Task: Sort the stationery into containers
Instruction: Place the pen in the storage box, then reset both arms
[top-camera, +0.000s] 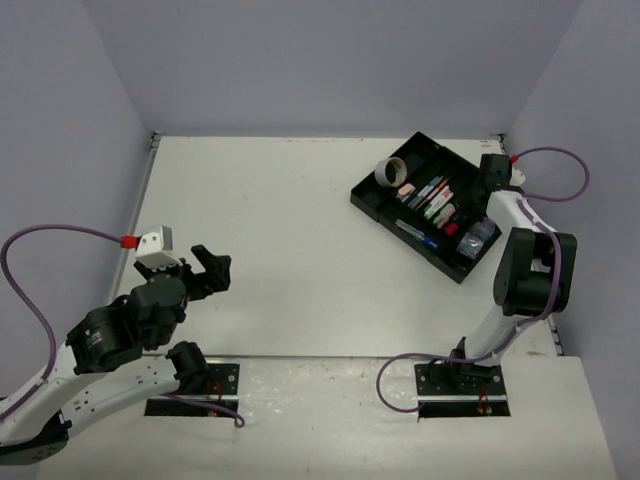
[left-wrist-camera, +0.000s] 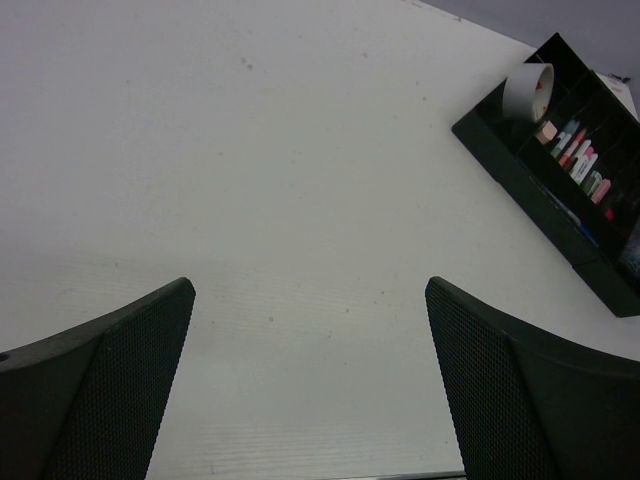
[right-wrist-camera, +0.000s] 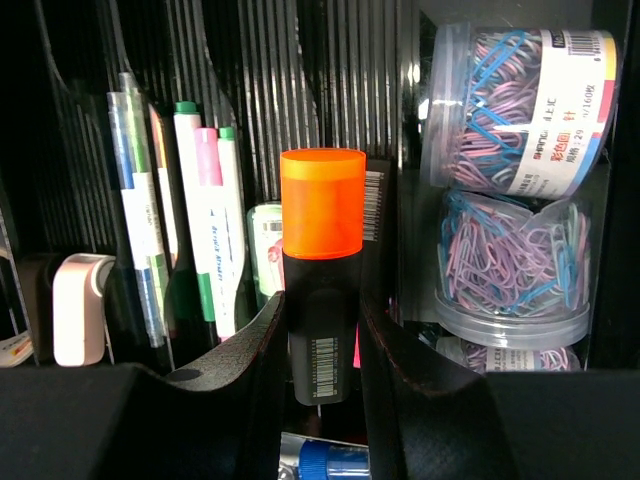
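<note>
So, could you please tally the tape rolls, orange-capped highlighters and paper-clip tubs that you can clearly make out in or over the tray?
Tape roll: 1
Orange-capped highlighter: 1
Paper-clip tubs: 2 clear, possibly a third below
Total: 4

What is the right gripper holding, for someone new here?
Find the black tray at the table's far right. There, the right gripper clamps a stubby black highlighter. Its orange cap sets it apart from the thin pens and paper-clip tubs beside it.
</note>
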